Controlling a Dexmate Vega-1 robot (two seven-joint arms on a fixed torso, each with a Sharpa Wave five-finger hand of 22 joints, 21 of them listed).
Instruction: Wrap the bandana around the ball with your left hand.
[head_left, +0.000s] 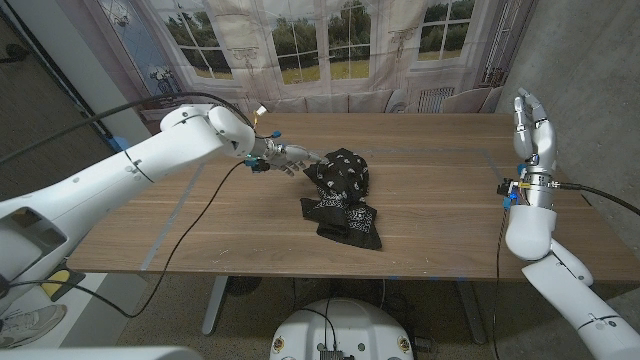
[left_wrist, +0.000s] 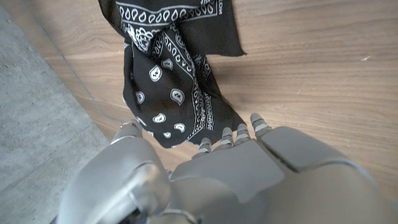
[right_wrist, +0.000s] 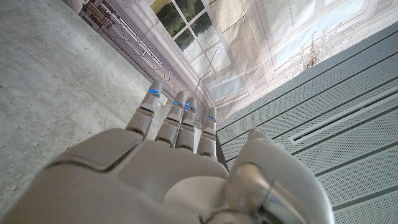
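A black bandana with white paisley print lies bunched near the middle of the wooden table. Its far part rises in a rounded mound, and a flap spreads toward the front edge. No ball surface is visible; whatever is under the mound is covered. My left hand reaches in from the left and is open at the cloth's left edge. In the left wrist view a bandana corner runs down between the thumb and the open fingers of my left hand. My right hand is raised upright off the table's right end, fingers apart and holding nothing; its fingers point up.
A black cable hangs from my left wrist across the table's left part. Thin tape lines mark a rectangle on the wood. A printed window backdrop stands behind the far edge. A grey wall is on the right.
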